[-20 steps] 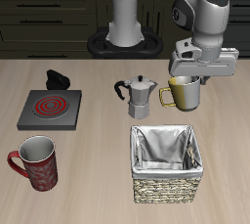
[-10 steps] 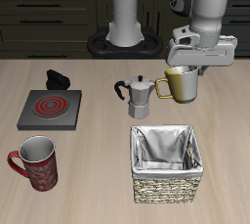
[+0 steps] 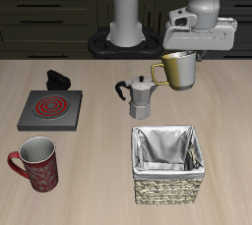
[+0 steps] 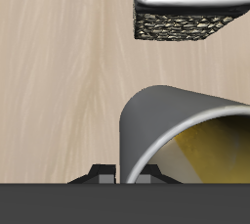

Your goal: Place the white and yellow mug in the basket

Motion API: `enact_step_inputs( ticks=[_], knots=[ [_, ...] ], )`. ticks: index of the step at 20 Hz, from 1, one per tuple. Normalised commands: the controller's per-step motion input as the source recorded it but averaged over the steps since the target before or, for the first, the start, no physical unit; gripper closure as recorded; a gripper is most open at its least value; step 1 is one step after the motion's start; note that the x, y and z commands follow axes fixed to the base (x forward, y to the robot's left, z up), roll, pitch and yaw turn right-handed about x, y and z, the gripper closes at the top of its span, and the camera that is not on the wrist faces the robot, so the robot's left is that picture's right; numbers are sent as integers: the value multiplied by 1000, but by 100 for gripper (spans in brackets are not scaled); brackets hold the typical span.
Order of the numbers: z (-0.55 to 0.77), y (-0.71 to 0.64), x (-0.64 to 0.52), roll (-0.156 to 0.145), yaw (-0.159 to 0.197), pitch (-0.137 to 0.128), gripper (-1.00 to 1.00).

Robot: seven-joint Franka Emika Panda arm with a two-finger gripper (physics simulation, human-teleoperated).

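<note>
You're holding the white and yellow mug (image 3: 178,70) up in the air now, clear of the tabletop (image 3: 98,170), over the back part of the worktop. The gripper (image 3: 189,54) is pinching the mug at its rim, and the mug is hanging slightly tilted, its yellow loop handle pointing toward the moka pot (image 3: 140,95). In the wrist view the mug's grey outside and curved rim (image 4: 181,120) are filling the space right under the fingers, with bare wood below.

The basket (image 3: 169,163) is sitting nearer the table's front edge, straight in front of the lifted mug, its grey-white cloth lining showing. The wrist view is catching one woven edge of that basket (image 4: 186,8) well apart from the mug.

The moka pot is standing upright just beside and below the mug, not touching it. Across the worktop, the square burner plate (image 3: 48,109) with its red coil is lying flat, a small black object (image 3: 57,79) is resting behind it, and the red patterned mug (image 3: 34,162) is standing near the front corner.
</note>
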Motion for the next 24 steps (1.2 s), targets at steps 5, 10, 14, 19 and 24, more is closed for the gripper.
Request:
enact_step_inputs(
  ticks=[5,10,14,19,24],
  knots=[
    [552,-49,92,41,35,-72,100],
    [484,-145,183,44,1,-61,100],
    [253,-135,137,25,18,-28,100],
    [278,-242,212,3,8,-16,100],
    [125,-280,306,-33,-10,24,100]
  ],
)
